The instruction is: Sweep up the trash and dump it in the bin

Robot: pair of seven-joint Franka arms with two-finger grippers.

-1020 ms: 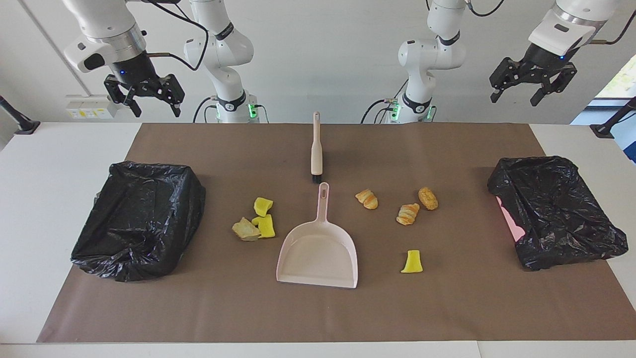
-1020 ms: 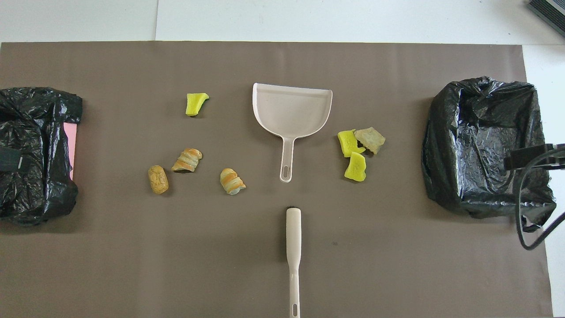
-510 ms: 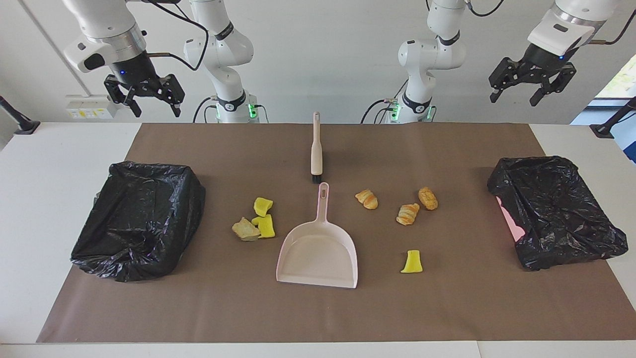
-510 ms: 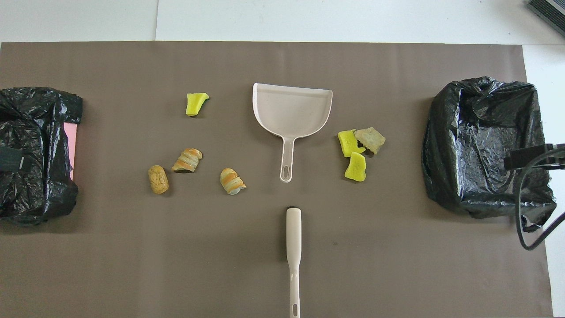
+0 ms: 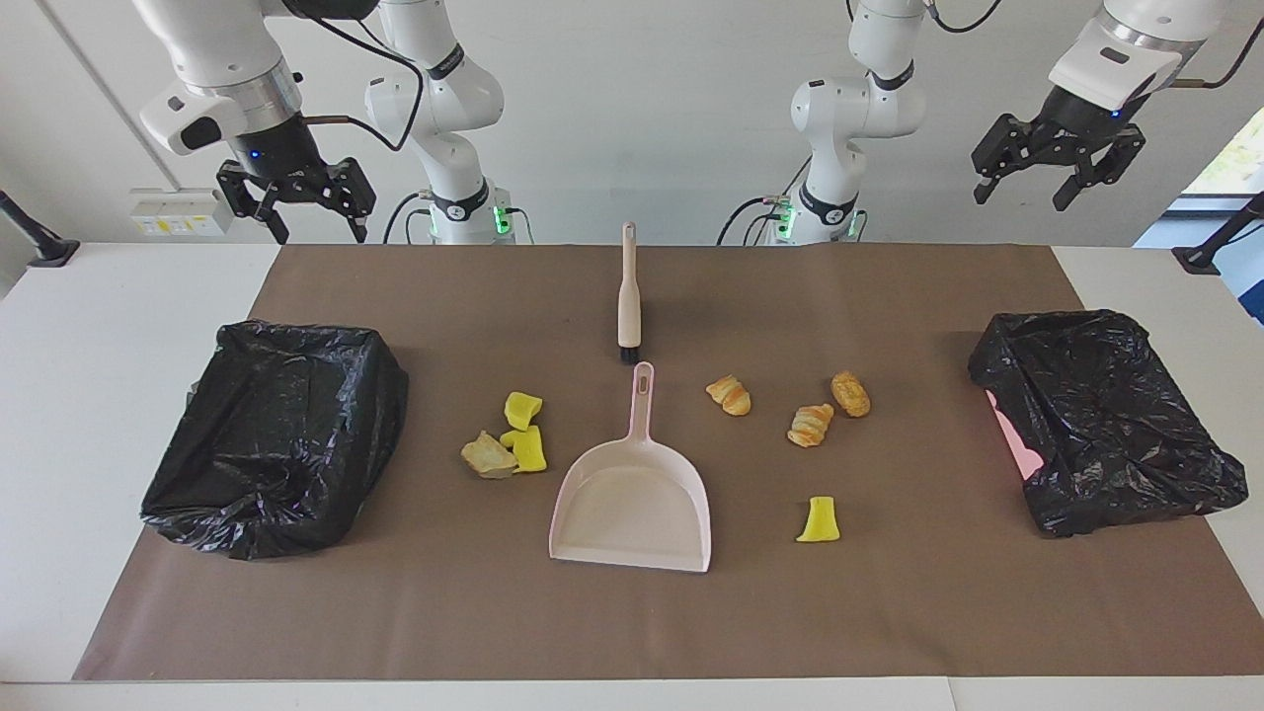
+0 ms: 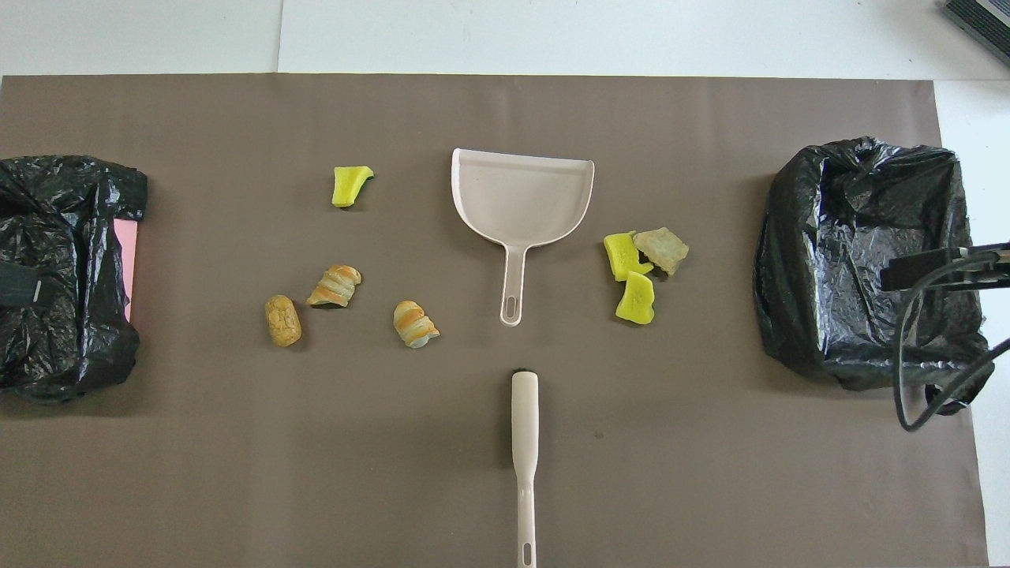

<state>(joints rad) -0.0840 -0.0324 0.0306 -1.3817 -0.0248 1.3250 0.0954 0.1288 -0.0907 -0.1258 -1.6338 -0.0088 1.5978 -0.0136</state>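
Observation:
The trash lies scattered on the brown mat. Three croissant-like pastries (image 5: 811, 425) (image 6: 335, 285) and a yellow sponge bit (image 5: 819, 520) lie toward the left arm's end. Two yellow sponge bits (image 5: 529, 449) and a pale bread chunk (image 5: 488, 456) (image 6: 661, 249) lie toward the right arm's end. A black-bagged bin (image 5: 276, 434) (image 6: 860, 260) stands at the right arm's end and another (image 5: 1106, 415) (image 6: 63, 268) at the left arm's end. My right gripper (image 5: 318, 234) hangs open and empty, high over the table's edge by its bin. My left gripper (image 5: 1022, 200) waits open, high by the other bin.
A pale pink dustpan (image 5: 632, 504) (image 6: 521, 197) lies mid-mat between the two trash groups, handle toward the robots. A beige-handled brush (image 5: 628, 296) (image 6: 524, 442) lies in line with it, nearer the robots. White table (image 5: 89, 326) borders the mat.
My right gripper has come down a little and shifted toward the table's middle. The left arm and everything on the mat have stayed put.

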